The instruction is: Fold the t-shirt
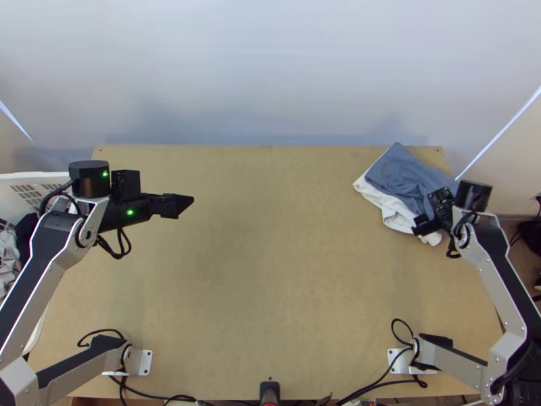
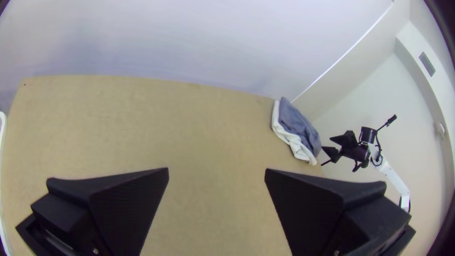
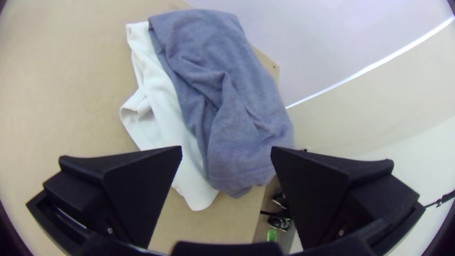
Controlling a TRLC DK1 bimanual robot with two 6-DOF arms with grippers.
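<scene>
At the table's far right corner in the top view lie a bluish-grey cloth (image 1: 406, 177) and a white cloth (image 1: 392, 210), loosely folded and partly overlapping, the grey one on top. Which of them is the t-shirt I cannot tell. My right gripper (image 1: 420, 225) is over their near end; in the right wrist view the right gripper (image 3: 226, 151) is open above the grey cloth (image 3: 237, 104) and white cloth (image 3: 163, 104), holding neither. My left gripper (image 1: 189, 201) is above the table's left part; in the left wrist view the left gripper (image 2: 216, 171) stands open with nothing between its fingers.
The wooden table (image 1: 270, 271) has bare surface across its middle. A white basket (image 1: 40, 181) with cloth in it stands off the left edge. A wall (image 1: 270, 74) rises behind the far edge, and black cables (image 1: 379, 386) run along the near edge.
</scene>
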